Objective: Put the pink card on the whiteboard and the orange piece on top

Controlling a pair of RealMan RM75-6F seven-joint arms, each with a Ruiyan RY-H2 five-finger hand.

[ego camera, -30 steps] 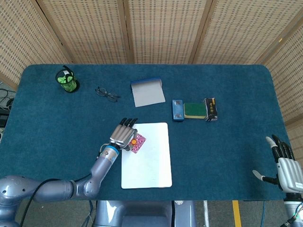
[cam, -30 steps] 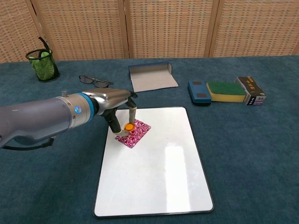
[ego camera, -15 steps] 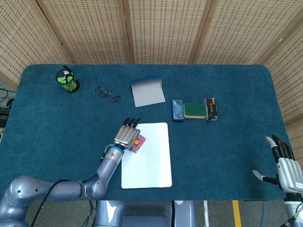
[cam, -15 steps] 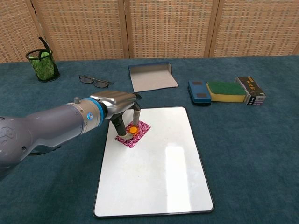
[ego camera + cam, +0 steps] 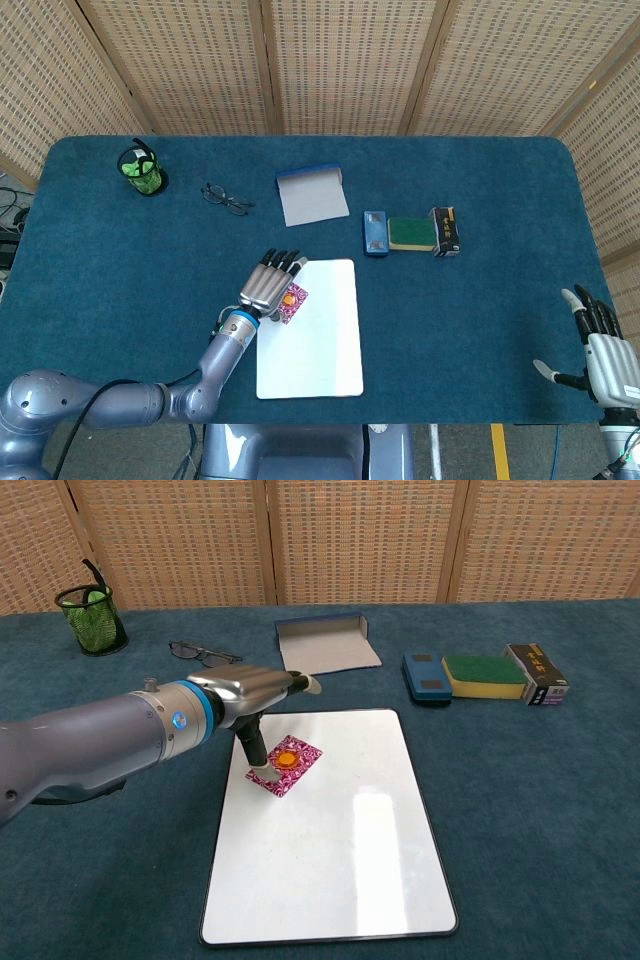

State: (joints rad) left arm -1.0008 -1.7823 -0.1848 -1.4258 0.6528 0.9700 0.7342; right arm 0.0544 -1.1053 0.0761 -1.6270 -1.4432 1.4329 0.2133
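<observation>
The left hand (image 5: 255, 690) hovers over the upper left corner of the whiteboard (image 5: 340, 850), fingers spread and holding nothing, its thumb reaching down beside the pink card (image 5: 284, 765). That card lies flat on the whiteboard near its left edge, turned at an angle, and the orange piece (image 5: 285, 757) sits on top of it, free of the fingers. In the head view the same hand (image 5: 270, 282) partly covers the card (image 5: 293, 300). The right hand (image 5: 603, 350) rests far off at the bench's right edge, fingers apart and empty. Beyond the whiteboard on the blue bench (image 5: 520, 780) lie an open grey folder (image 5: 325, 645), a pair of glasses (image 5: 203, 654), a green mesh cup (image 5: 92, 618), a blue eraser (image 5: 427, 676), a yellow-green sponge (image 5: 483, 674) and a small black box (image 5: 540, 674)
</observation>
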